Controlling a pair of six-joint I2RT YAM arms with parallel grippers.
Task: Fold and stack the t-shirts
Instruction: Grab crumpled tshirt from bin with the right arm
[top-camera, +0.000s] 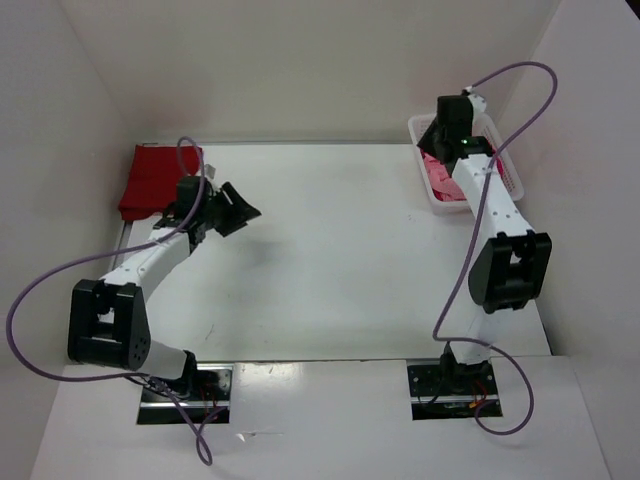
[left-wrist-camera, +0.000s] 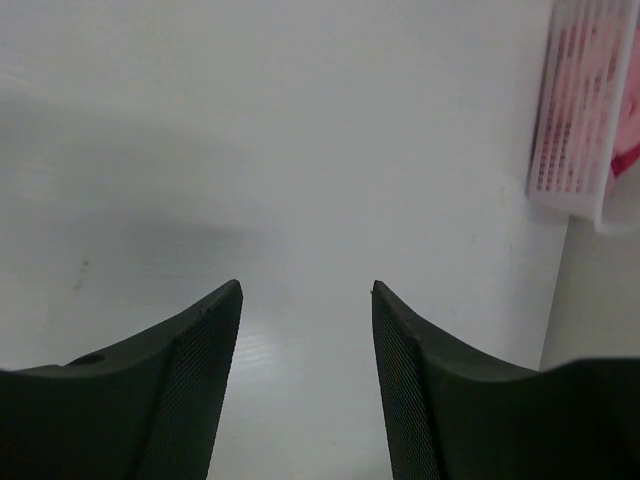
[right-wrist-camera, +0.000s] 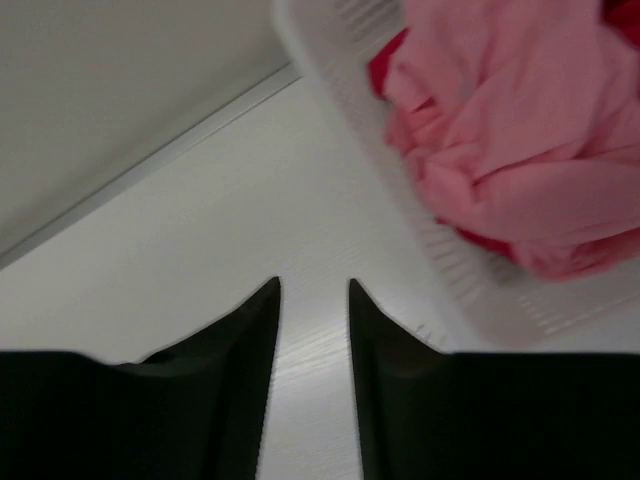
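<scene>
Pink t-shirt (right-wrist-camera: 500, 150) lies crumpled in basket (right-wrist-camera: 480, 295); right hand (right-wrist-camera: 313, 285) beside it and left hand (left-wrist-camera: 305, 290) gape empty.

walls (top-camera: 300, 60): plain white | table (top-camera: 330, 260): white, evenly lit

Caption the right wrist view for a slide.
Open right gripper above the table, beside a white basket holding a crumpled pink shirt.

The left pincer (left-wrist-camera: 305, 290) gapes wide; the right pincer (right-wrist-camera: 313, 283) is narrowly parted.
</scene>
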